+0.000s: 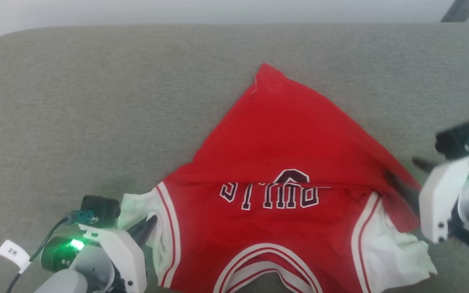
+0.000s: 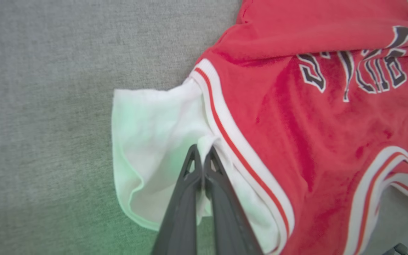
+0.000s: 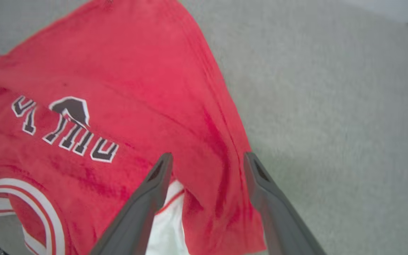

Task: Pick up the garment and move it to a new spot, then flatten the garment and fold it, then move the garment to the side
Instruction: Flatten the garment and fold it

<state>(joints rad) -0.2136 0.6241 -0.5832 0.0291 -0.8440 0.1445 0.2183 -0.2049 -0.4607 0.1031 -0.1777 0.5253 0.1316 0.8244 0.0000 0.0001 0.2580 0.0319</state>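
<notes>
The garment [image 1: 283,138], a red jersey with white sleeves and dark lettering, lies on a grey fabric surface [image 1: 96,101] with its collar toward me. Its lower part is folded up over itself and comes to a point at the far side. My left gripper [image 1: 147,230] is at the lower left, shut on a fold of the white sleeve [image 2: 154,127]; the left wrist view shows the cloth pinched between the closed fingers of that gripper [image 2: 202,157]. My right gripper [image 1: 407,175] stands open over the garment's [image 3: 136,71] right red edge, and the fingers of that gripper [image 3: 207,159] hold nothing.
The grey surface stretches wide on the garment's left and far sides. Its far edge [image 1: 234,25] runs across the top, with a rounded corner at the upper left. A dark strut [image 1: 460,10] shows beyond the top right.
</notes>
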